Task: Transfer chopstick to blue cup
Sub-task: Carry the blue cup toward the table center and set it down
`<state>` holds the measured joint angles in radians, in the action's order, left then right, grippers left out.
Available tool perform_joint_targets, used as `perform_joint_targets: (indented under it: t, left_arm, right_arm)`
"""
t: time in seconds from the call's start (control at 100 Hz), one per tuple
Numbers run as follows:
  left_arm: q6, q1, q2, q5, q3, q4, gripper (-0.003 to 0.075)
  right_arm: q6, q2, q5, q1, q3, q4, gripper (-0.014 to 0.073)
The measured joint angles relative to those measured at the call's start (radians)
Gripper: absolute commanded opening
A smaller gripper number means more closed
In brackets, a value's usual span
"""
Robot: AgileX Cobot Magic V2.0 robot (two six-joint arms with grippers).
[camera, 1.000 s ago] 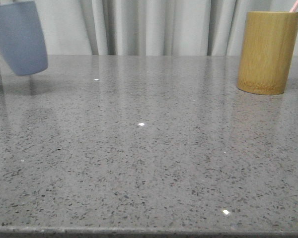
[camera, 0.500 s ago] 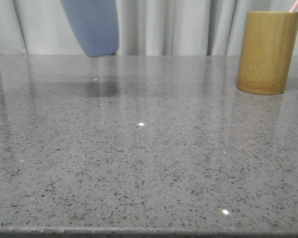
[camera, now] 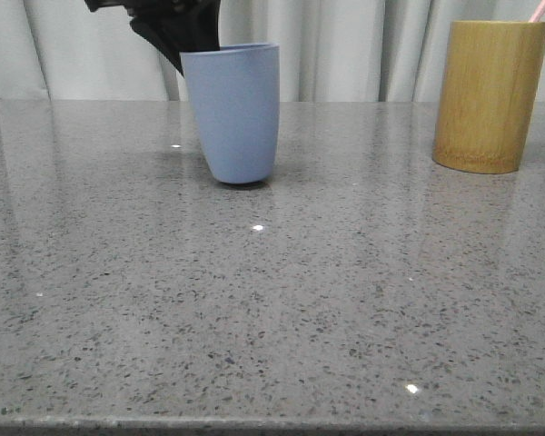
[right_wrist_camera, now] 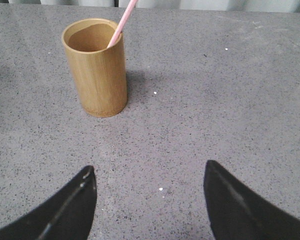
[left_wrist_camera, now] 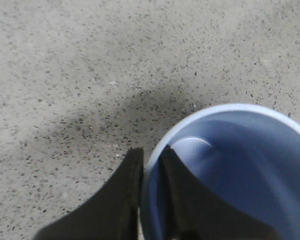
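the left pincer (left_wrist_camera: pixel 151 200) clamps the blue cup (camera: pixel 233 113) rim; it should settle the base flat on the bench (camera: pixel 272 300) before releasing.

Front view sits low, facing the curtain — wrist views look down on the table (camera: pixel 272 300), the left closest.

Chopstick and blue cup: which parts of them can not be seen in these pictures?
- Chopstick: lower part hidden inside the bamboo cup; top cut off by the picture edge, right wrist and front views.
- Blue cup: part of rim hidden behind left pincer, left wrist view.
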<state>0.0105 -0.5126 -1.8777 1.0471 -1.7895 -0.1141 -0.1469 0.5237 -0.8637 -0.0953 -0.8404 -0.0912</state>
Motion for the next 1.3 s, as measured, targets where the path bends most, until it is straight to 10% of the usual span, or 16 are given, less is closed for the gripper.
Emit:
perform_joint_targets:
  t: [0.49, 1.01, 1.3]
  left_arm:
    - [0.000, -0.013, -0.004, 0.000, 0.000, 0.004, -0.0004]
    - [0.000, -0.013, -0.004, 0.018, -0.008, 0.004, 0.0434]
    - [0.015, -0.013, 0.012, 0.029, -0.012, 0.004, 0.0456]
  right_arm:
    - [0.000, 0.000, 0.002, 0.000, 0.000, 0.000, 0.0472]
    - [0.000, 0.000, 0.005, 0.000, 0.000, 0.000, 0.0472]
    - [0.000, 0.000, 0.005, 0.000, 0.000, 0.000, 0.0472]
